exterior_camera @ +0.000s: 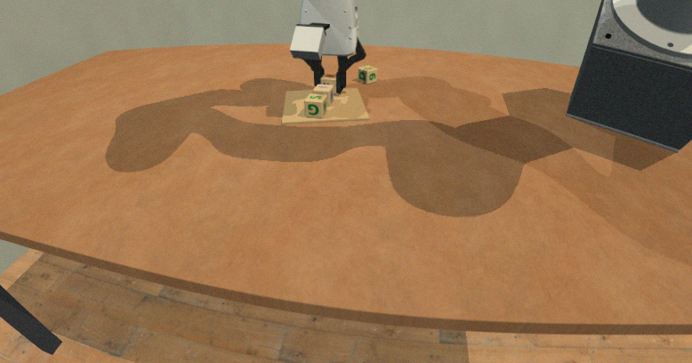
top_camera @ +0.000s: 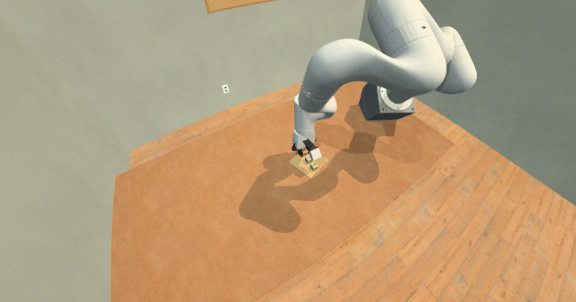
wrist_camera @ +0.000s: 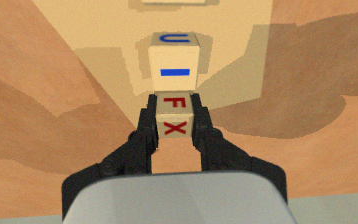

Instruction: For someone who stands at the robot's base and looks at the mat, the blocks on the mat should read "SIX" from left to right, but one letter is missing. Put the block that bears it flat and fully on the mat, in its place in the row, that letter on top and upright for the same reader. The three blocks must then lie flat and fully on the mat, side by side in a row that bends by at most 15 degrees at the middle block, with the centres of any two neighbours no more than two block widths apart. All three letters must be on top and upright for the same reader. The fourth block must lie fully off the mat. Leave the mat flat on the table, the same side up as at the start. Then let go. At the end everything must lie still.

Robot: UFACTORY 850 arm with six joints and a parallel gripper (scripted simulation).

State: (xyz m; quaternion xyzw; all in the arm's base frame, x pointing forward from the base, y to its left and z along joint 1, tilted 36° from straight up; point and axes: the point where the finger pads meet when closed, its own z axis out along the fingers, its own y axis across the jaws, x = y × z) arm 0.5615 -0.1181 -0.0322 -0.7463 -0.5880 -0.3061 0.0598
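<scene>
In the wrist view, the picture's top edge is cutting off the far block, leaving only a pale sliver and no letter. The camera housing is hiding the gripper's body. In the top view, the blocks on the mat are showing too small for any of the 3 letters to be read, and the gripper is covering the held block.

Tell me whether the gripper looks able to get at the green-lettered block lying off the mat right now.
Probably not yet: the gripper is shut on the red-lettered block. Otherwise the green-lettered block stands apart, off the mat, with nothing around it.
</scene>
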